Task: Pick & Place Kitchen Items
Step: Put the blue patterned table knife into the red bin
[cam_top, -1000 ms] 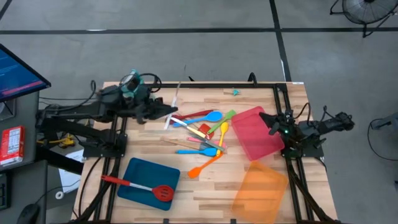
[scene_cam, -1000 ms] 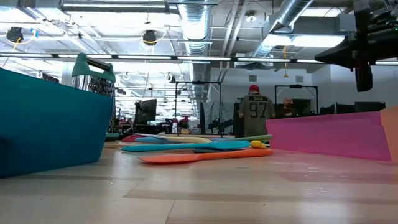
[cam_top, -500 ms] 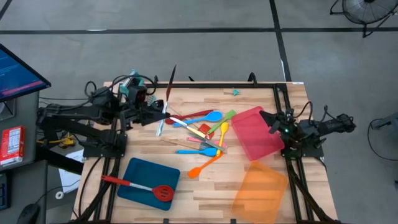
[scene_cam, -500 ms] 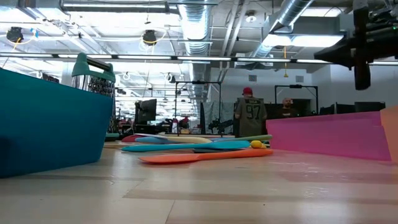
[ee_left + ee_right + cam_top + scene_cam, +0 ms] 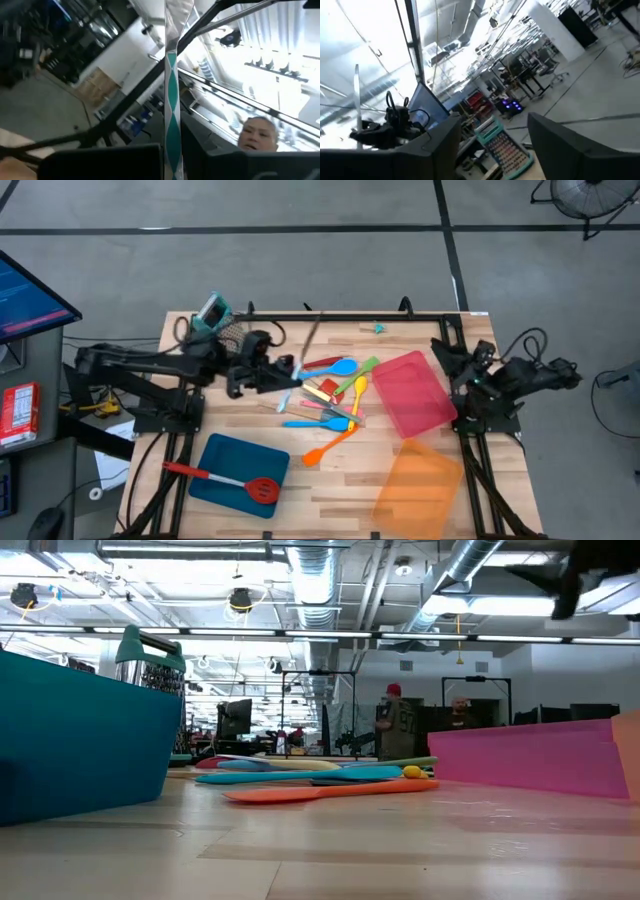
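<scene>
My left gripper (image 5: 281,376) is over the table's left-centre, shut on a slim utensil (image 5: 311,340) with a teal-and-white patterned handle (image 5: 172,115) and a pale grey upper part. Beside it, a pile of coloured spoons and spatulas (image 5: 335,395) lies flat on the wood. A red turner (image 5: 225,479) lies on the blue tray (image 5: 215,455). My right gripper (image 5: 447,356) hangs open at the table's right edge, above the red tray (image 5: 412,392); it touches nothing. In the right wrist view its fingers (image 5: 560,145) stand apart. My left gripper pinches the utensil's patterned handle (image 5: 173,152) between its two fingers (image 5: 107,162), which lie across it. The utensil is lifted clear of the table. It stands slanted, its long pale end (image 5: 316,325) rising toward the far edge.
A metal grater with a teal handle (image 5: 214,312) stands at the far left behind my left arm. An orange tray (image 5: 418,488) lies at the near right. A small teal piece (image 5: 379,328) sits near the far edge. People stand in the room beyond (image 5: 398,725).
My left gripper has moved toward the table's centre and tipped, carrying the utensil. The utensil has swung so that its long end leans more to the right. My right gripper has risen and opened.
</scene>
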You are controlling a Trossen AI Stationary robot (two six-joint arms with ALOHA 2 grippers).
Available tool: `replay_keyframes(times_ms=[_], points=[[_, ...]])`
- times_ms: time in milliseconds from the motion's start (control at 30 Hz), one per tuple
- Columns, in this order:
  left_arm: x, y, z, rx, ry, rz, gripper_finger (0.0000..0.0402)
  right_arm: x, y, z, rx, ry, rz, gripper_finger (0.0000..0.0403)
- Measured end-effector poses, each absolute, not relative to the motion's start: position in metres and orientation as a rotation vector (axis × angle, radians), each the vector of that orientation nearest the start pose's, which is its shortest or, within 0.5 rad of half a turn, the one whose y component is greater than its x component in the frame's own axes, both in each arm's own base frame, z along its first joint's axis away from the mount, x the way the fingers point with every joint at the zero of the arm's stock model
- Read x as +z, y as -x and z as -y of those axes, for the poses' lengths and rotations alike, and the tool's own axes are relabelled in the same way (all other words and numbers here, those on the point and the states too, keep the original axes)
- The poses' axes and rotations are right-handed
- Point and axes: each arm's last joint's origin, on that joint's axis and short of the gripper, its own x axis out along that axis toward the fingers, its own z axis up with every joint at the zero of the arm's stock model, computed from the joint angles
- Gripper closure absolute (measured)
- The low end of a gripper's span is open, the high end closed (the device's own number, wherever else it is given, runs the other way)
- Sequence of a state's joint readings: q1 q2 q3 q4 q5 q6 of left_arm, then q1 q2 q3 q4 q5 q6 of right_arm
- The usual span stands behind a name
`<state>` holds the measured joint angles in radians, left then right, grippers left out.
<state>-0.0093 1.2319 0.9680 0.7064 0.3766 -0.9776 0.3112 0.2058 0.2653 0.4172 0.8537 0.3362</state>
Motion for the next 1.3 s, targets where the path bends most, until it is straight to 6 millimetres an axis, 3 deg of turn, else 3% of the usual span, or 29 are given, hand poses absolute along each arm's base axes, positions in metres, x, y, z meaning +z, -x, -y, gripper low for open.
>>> replay_keyframes(times_ms=[300, 667, 967, 1167, 1300], points=[[0.369, -0.299, 0.011, -0.657, 0.918, 0.277, 0.0387, 0.33, -0.143, -0.013, -0.401, -0.411, 0.352, 0.0168], [0.372, -0.298, 0.016, -0.706, 0.9, 0.32, 0.0387, 0.403, -0.224, 0.001, -0.108, -0.305, 0.342, 0.0167], [0.372, -0.297, 0.016, -0.712, 0.894, 0.318, 0.0387, 0.432, -0.284, 0.02, 0.087, -0.265, 0.266, 0.0168], [0.372, -0.297, 0.012, -0.72, 0.88, 0.308, 0.0387, 0.45, -0.305, 0.026, 0.281, -0.282, 0.247, 0.0168], [0.371, -0.298, 0.007, -0.709, 0.874, 0.298, 0.0387, 0.454, -0.317, 0.029, 0.3, -0.286, 0.192, 0.0168]])
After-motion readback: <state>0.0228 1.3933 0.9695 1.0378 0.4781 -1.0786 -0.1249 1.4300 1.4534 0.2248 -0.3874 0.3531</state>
